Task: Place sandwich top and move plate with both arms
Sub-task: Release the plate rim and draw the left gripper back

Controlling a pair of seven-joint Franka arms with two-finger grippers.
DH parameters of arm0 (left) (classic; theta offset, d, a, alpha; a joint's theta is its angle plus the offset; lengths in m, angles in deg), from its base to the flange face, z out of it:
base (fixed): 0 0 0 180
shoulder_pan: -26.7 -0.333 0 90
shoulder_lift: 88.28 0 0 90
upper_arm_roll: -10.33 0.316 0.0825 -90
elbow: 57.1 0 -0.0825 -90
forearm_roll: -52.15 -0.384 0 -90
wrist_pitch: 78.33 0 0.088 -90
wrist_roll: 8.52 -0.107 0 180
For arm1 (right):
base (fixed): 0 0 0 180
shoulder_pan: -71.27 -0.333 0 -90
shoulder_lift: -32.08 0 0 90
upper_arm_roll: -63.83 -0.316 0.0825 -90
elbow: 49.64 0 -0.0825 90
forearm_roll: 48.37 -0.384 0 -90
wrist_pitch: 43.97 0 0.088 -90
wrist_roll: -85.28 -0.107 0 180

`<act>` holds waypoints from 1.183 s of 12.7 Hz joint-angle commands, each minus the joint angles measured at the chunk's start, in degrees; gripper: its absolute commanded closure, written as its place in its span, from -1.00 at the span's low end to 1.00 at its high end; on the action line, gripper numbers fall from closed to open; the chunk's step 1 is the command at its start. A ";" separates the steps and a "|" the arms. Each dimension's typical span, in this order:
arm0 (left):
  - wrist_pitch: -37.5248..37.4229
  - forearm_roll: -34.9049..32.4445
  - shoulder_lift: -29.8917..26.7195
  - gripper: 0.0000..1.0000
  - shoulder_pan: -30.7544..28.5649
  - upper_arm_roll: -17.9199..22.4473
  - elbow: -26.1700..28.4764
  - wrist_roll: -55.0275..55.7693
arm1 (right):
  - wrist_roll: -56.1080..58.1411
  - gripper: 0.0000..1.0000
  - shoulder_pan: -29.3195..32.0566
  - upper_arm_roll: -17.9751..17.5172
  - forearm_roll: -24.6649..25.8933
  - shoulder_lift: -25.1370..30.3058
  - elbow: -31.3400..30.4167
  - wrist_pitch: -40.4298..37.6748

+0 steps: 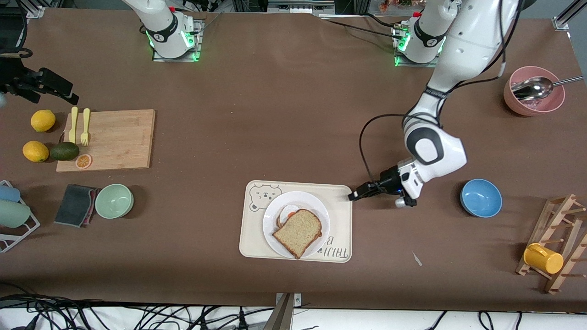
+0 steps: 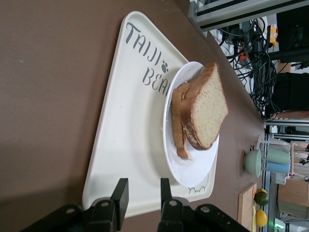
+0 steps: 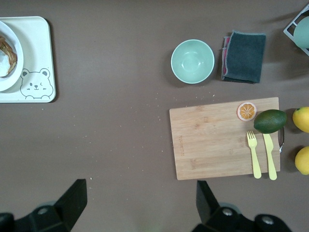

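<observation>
Now: top [image 1: 299, 231] sits on plate [image 1: 275, 215] | left gripper [image 1: 355, 195] at tray [image 1: 341, 224] edge, fingers apart, empty | right gripper [image 3: 140, 198] wide, waiting | next: left gripper pulls back.

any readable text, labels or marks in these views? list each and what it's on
"TAIJI" on the cream tray, along the border beside the white plate.
"BEA", second line on that tray; the plate covers the rest.
Bear face drawing, no words, in another corner of the tray.
Small round marks on both arm bases: unreadable.
</observation>
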 commanded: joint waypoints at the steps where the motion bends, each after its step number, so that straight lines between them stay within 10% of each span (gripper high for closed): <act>1: -0.33 -6.91 -11.19 -0.21 -4.98 -2.78 11.51 1.63 | 0.82 -1.00 0.03 0.16 0.84 0.10 1.05 -1.01; 15: -24.83 -73.62 -36.70 -0.64 -16.42 -4.29 14.63 38.19 | 0.82 -1.00 0.03 0.16 0.84 0.19 1.05 -1.36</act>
